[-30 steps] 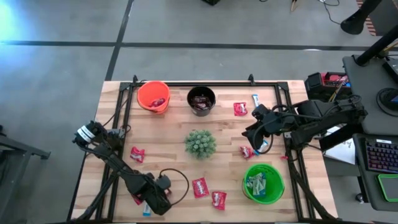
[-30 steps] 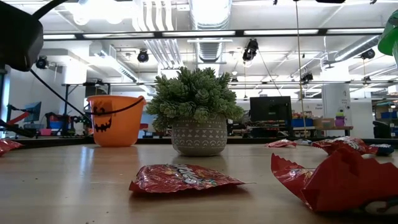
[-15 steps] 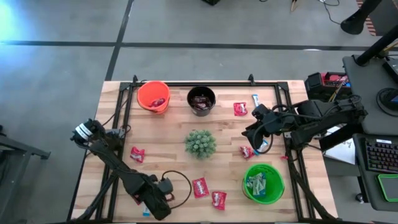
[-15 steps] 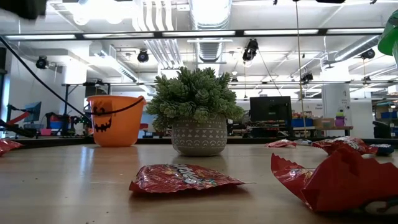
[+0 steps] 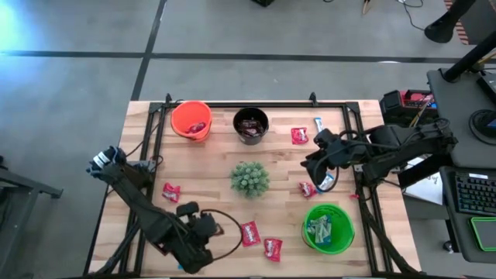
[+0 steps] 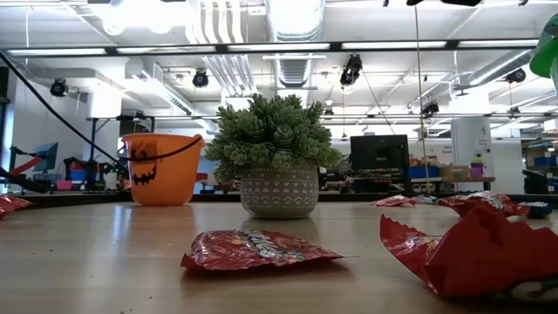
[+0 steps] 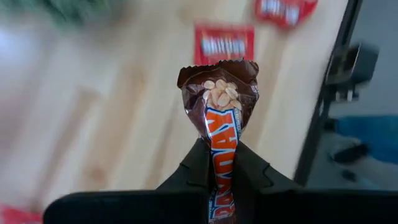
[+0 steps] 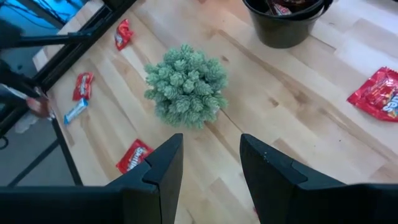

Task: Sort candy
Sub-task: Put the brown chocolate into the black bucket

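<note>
My left gripper (image 5: 208, 231) hovers over the table's near left part, shut on a dark brown candy (image 7: 219, 118) with an orange band. My right gripper (image 5: 316, 164) stands open near the right edge, above a red candy (image 5: 308, 188) and a blue one (image 5: 328, 182). More red candies (image 5: 249, 232) (image 5: 273, 248) (image 5: 171, 192) (image 5: 299, 136) lie flat on the wood. The orange bucket (image 5: 191, 118) and the black bucket (image 5: 251, 124) stand at the far edge. The green bucket (image 5: 328, 226) stands near right. My left gripper pinches the brown candy between its two fingers (image 7: 196, 165) at the wrapper's rear end (image 7: 222, 177). The fingers lie along the candy. Its crimped free end (image 7: 217, 71) sticks out past the fingertips, and the candy is lifted clear of the table.
A spiky green plant (image 5: 249, 178) in a pot stands at the table's middle. A black rail (image 5: 360, 155) runs along the table's sides. A blue candy (image 8: 76, 110) and a red one (image 8: 83, 86) lie at the near left corner. Bare wood lies between plant and buckets.
My left arm has risen: it has left the top of the low view. In the high view its gripper has barely moved and stays over the table's near left part, with the brown candy held.
</note>
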You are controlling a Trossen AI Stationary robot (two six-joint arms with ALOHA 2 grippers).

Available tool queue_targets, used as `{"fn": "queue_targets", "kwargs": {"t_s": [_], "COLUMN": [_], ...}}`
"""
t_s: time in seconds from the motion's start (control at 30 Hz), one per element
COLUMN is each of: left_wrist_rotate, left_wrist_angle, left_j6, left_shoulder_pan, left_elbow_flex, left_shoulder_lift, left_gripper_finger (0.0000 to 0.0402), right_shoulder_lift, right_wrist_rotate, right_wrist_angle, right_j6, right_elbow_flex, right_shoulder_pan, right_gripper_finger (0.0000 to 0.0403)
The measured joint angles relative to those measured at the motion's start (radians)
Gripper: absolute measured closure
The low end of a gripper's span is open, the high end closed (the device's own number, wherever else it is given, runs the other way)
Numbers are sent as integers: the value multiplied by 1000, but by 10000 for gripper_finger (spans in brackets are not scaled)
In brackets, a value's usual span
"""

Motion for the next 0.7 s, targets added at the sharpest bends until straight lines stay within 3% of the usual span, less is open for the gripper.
{"fn": "queue_targets", "kwargs": {"t_s": [0.27, 0.4, 0.7], "left_wrist_rotate": [-149, -164, -169], "left_wrist_angle": [-132, -184, -163], "left_j6": [246, 359, 681], "left_shoulder_pan": [123, 217, 440], "left_elbow_flex": [168, 204, 312], "left_shoulder_lift": [0, -1, -1], "left_gripper_finger": [395, 395, 395], "right_shoulder_lift": [28, 31, 36], "right_wrist_rotate": [-1, 0, -6], "right_wrist_angle": [3, 100, 449], "right_j6": [-56, -82, -450], "right_elbow_flex": [-1, -2, -2], "right_shoulder_pan": [-2, -8, -57], "right_gripper_finger": [252, 252, 252]}}
